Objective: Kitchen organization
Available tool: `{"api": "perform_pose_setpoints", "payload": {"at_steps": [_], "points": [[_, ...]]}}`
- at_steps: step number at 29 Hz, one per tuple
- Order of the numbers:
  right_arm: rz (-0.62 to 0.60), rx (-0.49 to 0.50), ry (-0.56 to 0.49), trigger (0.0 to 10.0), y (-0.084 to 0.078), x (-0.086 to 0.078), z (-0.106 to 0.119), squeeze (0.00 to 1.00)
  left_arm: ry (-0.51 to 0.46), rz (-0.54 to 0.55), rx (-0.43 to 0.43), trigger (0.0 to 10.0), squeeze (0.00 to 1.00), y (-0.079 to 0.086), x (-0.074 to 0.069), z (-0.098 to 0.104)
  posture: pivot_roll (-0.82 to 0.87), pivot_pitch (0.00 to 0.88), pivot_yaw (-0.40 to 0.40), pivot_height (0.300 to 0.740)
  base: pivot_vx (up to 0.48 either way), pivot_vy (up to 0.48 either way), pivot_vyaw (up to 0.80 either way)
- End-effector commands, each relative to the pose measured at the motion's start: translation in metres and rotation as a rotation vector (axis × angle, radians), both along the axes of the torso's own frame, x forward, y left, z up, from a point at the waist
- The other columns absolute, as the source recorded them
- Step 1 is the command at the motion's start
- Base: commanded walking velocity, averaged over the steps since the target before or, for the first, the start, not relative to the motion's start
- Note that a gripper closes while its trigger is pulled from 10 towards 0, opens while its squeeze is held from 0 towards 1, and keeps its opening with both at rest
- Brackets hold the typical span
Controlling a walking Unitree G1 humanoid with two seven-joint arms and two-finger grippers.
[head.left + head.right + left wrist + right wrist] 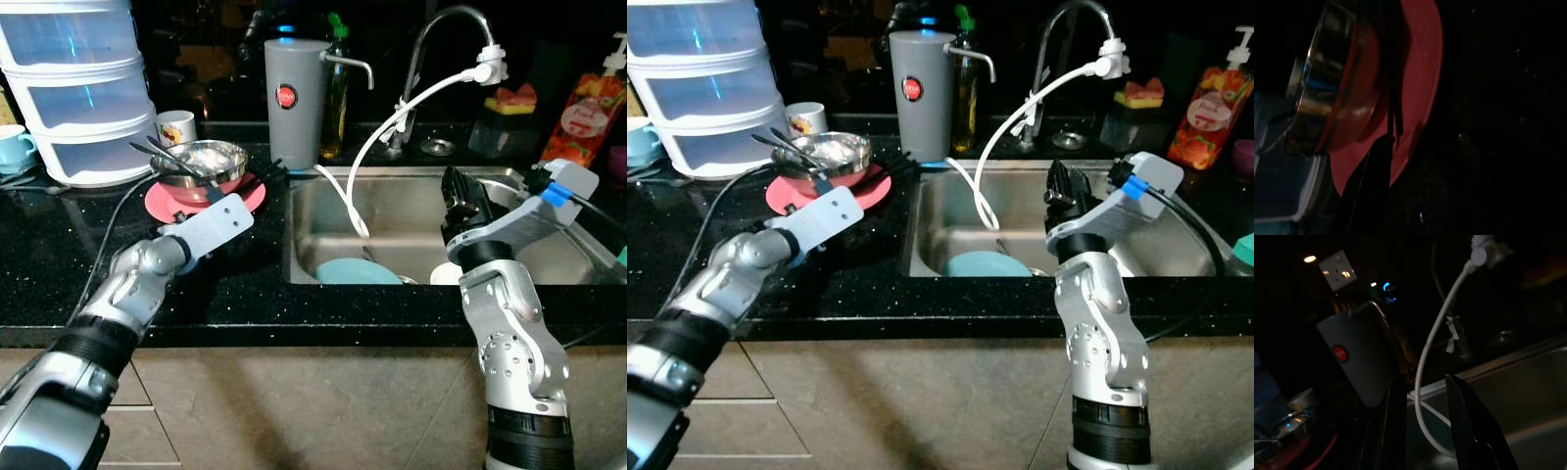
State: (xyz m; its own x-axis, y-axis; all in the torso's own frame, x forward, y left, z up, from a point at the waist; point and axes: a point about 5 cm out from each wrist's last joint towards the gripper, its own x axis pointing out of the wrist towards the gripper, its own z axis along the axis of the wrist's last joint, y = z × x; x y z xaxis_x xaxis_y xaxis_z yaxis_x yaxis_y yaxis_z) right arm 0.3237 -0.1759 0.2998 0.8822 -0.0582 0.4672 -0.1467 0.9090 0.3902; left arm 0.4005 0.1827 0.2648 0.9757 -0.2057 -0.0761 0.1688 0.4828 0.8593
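Fingers of the left gripper (263,176) are laid at the near rim of the pink plate (167,205), left of frame centre; whether they are parted or closed cannot be told. Fingers of the right gripper (1422,418) are held slightly apart with nothing between them, above the sink (392,230) at centre right. A black table (59,255) is spread across the frame. A stack of clear tubs (73,88) is seen at upper left. A teal plate (358,271) is lying in the sink. A steel bowl (204,160) holding utensils (162,153) is set on the pink plate.
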Motion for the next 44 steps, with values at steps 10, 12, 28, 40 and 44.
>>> {"api": "perform_pose_setpoints", "payload": {"at_steps": [10,12,28,40,44], "points": [[0.008,0.005,0.003,10.0,0.006,-0.004,0.004,0.00,0.067,0.016,0.195,9.5,0.00,0.008,0.016,-0.004,0.07,0.222,-0.005,0.740,0.000,0.000,0.00],[0.007,0.006,0.005,10.0,0.005,-0.005,0.004,0.00,0.073,0.017,0.217,9.1,0.00,0.009,0.016,-0.005,0.07,0.222,-0.005,0.740,0.000,0.000,0.00],[0.001,0.010,-0.001,10.0,0.003,-0.006,0.007,0.00,0.058,0.004,0.422,0.0,0.00,0.010,0.018,-0.018,0.07,0.208,-0.006,0.740,0.000,0.000,0.00],[0.007,0.008,-0.002,10.0,0.003,-0.004,0.008,0.00,0.085,-0.108,0.484,10.0,0.00,0.002,0.014,-0.018,0.08,0.205,-0.018,0.740,0.000,0.000,0.00],[0.010,0.006,-0.001,10.0,0.004,-0.003,0.008,0.00,0.105,-0.164,0.488,10.0,0.00,-0.001,0.009,-0.015,0.08,0.206,-0.021,0.740,0.000,0.000,0.00]]}}
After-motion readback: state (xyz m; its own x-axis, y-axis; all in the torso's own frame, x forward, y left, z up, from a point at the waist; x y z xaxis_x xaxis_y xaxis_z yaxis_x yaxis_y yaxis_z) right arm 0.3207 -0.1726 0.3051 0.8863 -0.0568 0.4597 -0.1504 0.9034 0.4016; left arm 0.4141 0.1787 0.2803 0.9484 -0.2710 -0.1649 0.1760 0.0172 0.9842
